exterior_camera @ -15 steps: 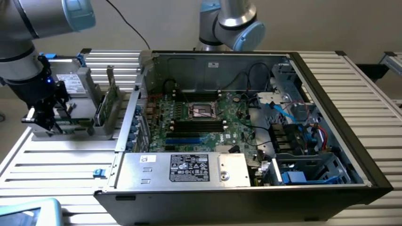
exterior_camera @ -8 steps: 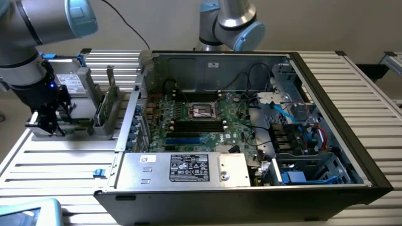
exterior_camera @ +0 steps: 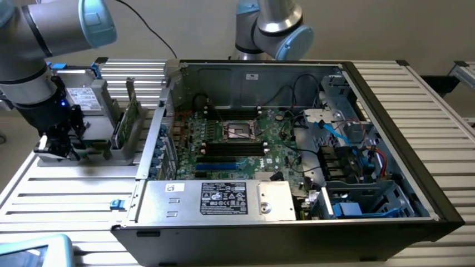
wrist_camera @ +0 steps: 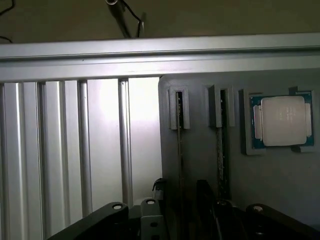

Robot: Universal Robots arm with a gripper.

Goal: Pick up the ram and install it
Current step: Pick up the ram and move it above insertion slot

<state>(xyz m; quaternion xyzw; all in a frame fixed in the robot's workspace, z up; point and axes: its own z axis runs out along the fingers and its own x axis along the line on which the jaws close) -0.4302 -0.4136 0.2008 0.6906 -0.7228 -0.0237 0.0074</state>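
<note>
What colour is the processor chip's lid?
Silver; the processor chip shows best in the wrist view.

Ram edge-on in grey holder, second stick, processor chip, slatted table

We see the arm built of round silver-grey segments, with light blue caps on the joints. A thin black cable runs from it. The wrist part is black and carries a small blue light. The gripper is also black, with round silver screws on it.
</note>
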